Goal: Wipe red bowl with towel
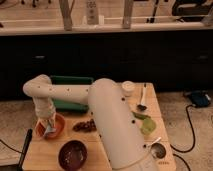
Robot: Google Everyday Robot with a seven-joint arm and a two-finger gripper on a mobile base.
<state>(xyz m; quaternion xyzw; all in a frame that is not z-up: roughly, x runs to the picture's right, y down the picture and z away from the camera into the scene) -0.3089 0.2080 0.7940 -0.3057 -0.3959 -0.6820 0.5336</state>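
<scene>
A wooden counter (47, 155) stands before a dark cabinet wall, seen from above and in front. A thick white robot arm (110, 120) rises from the lower right of the counter, bends across its middle and turns down at the far left.

The claw (46, 126) at the arm's end points down into the red bowl (58, 128), which sits at the left edge of the counter. A pale, bluish-white towel (48, 133) lies bunched inside the bowl, right under the claw and touching it. Whether the claw is apart or clamped on the towel, I cannot tell.

In front of the red bowl, near the counter's front edge, sits a dark brown bowl (73, 154). A small brown heap (85, 125) lies between the red bowl and the arm. Behind the arm a green tray (75, 80) runs along the back of the counter.

To the arm's right are a white cup (128, 88) at the back, a dark spoon (142, 102) beside it, a light green cup (147, 127) nearer the front, and a small metal bowl (159, 150) at the front right.

A white card (91, 9) stands on a ledge at the top; its marks are too blurred to read. A black cable (192, 130) trails over the floor at right.
</scene>
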